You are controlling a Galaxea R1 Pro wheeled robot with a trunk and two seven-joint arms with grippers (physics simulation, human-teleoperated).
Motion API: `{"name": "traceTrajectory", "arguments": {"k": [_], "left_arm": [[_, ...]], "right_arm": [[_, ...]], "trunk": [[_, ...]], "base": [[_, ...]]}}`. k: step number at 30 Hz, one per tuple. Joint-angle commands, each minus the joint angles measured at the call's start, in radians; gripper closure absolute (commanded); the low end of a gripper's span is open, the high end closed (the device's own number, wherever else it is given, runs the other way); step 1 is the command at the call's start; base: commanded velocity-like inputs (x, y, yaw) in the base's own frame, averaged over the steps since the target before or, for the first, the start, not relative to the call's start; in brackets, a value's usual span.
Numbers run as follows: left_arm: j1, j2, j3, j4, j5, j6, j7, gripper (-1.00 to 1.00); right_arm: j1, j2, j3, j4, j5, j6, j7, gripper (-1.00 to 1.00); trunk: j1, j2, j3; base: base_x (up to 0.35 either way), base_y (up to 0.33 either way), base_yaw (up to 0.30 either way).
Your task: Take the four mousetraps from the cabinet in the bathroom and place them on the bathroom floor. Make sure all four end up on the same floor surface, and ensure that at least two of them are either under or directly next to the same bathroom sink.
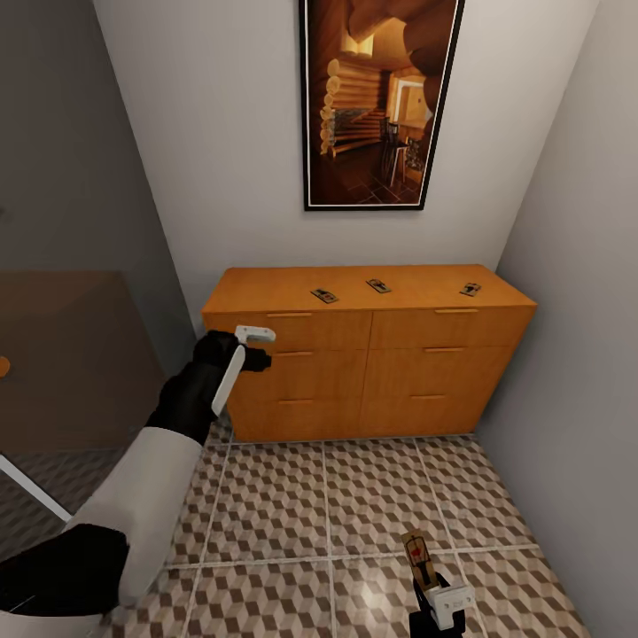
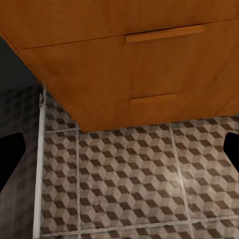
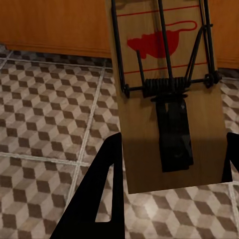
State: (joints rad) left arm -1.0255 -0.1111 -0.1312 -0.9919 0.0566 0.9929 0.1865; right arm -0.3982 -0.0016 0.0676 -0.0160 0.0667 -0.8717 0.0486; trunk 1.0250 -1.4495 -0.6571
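Note:
The orange-brown cabinet (image 1: 368, 354) stands against the back wall, and three mousetraps (image 1: 324, 295) (image 1: 378, 285) (image 1: 470, 289) lie on its top. A fourth mousetrap (image 1: 416, 551), a tan board with a red mark and dark wire (image 3: 167, 94), is held low over the bathroom floor (image 1: 292, 505). My right gripper (image 1: 431, 585) is shut on it, with one black finger (image 3: 107, 189) on each side of the board. My left gripper (image 1: 254, 348) hangs open in front of the cabinet's upper left drawer. In its wrist view its fingers (image 2: 11, 155) are spread wide over the tiles (image 2: 129, 184).
Grey walls close in on both sides of the cabinet. A framed picture (image 1: 381, 102) hangs above it. A glass panel with a white frame (image 1: 35, 487) stands at the left. Open tiled floor lies between me and the cabinet.

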Motion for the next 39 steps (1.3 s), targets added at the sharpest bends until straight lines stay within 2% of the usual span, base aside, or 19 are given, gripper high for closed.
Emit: {"name": "traceTrajectory", "arguments": {"k": [1,5,10,18,23,31,39], "left_arm": [[-0.032,-0.006,-0.001,0.026,0.009,0.004,0.008,-1.00],[-0.105,-0.022,-0.001,0.076,0.012,0.005,0.008,-1.00],[-0.156,-0.027,-0.001,0.111,0.014,0.006,0.008,-1.00],[-0.169,-0.032,-0.002,0.116,0.021,0.010,0.004,-1.00],[-0.170,-0.033,-0.009,0.028,0.028,0.017,-0.023,-1.00],[-0.170,-0.033,-0.012,-0.008,0.029,0.018,-0.028,-1.00],[-0.171,-0.035,-0.016,-0.010,0.029,0.018,-0.029,-1.00]], "right_arm": [[-0.001,0.000,0.006,0.001,-0.005,-0.003,0.000,1.00],[-0.001,0.000,0.006,0.001,-0.004,-0.003,0.000,1.00],[-0.001,0.001,0.006,0.001,-0.004,-0.003,0.000,1.00],[-0.001,0.004,0.006,0.001,-0.004,0.002,0.000,1.00],[-0.001,0.006,0.005,0.001,-0.005,0.035,-0.001,1.00],[-0.001,0.007,0.005,0.001,-0.005,0.053,-0.001,1.00],[-0.001,0.008,0.005,0.001,-0.005,0.054,-0.001,1.00]], "trunk": [[0.000,0.000,-0.001],[0.000,0.000,-0.001],[0.000,0.000,-0.001],[0.000,0.000,-0.001],[0.000,0.000,-0.001],[0.000,0.000,-0.001],[0.000,0.000,-0.005]], "base": [[0.000,0.000,0.000],[0.000,0.000,0.000],[0.000,0.000,0.000],[0.000,0.000,0.000],[0.000,0.000,0.000],[0.000,0.000,0.003],[0.106,-0.096,0.202]]}}
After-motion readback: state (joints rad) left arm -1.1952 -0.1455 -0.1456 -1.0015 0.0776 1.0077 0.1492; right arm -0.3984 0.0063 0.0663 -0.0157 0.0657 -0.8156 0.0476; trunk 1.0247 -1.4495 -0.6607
